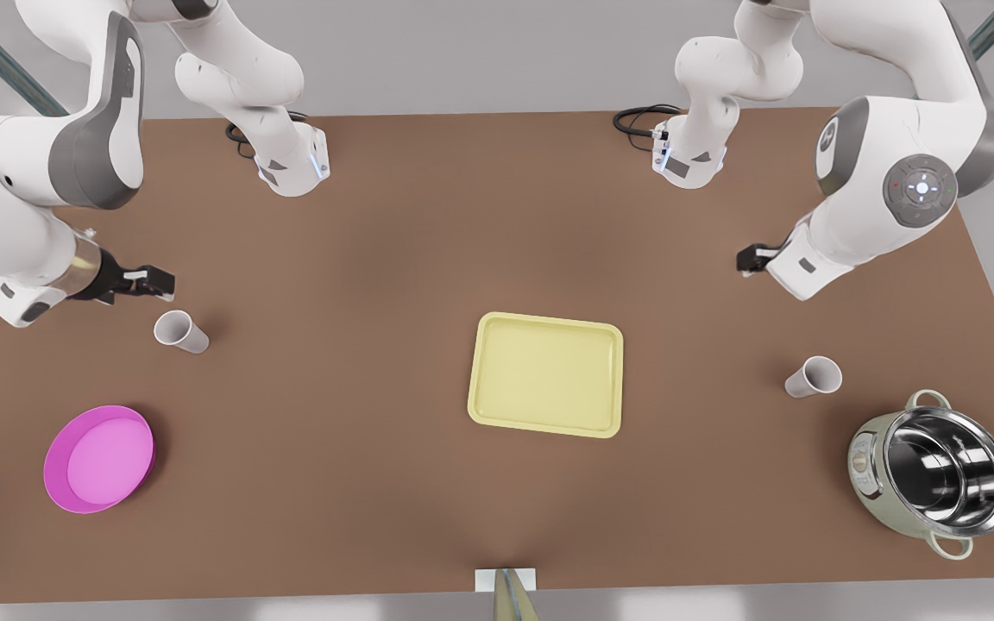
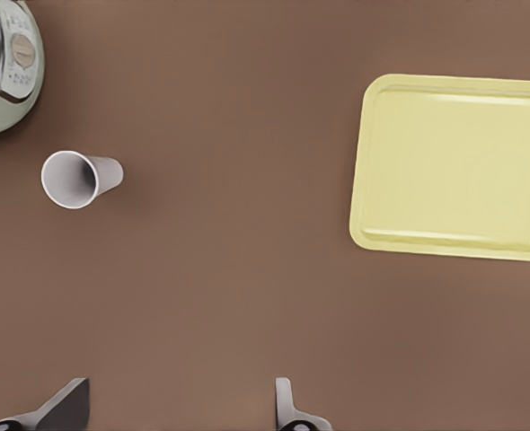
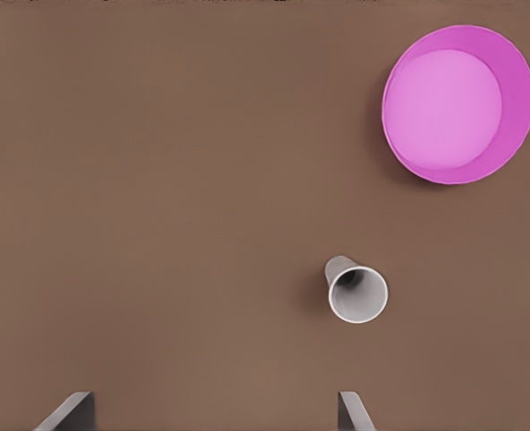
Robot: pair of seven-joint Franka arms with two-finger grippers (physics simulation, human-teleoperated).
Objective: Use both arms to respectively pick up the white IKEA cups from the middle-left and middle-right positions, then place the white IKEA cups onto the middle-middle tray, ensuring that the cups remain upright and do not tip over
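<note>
White cups [image 1: 180, 331] [image 1: 814, 377] stand light and narrow — my left gripper [image 1: 748, 259] and right gripper [image 1: 145, 281], fingers spread wide, could tip one if either finger clips its rim at descent.

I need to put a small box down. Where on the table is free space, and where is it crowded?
Free: the table between the cup by the bowl and the tray, and between the tray and the cup by the pot. Crowded: around the pink bowl and the steel pot.
</note>
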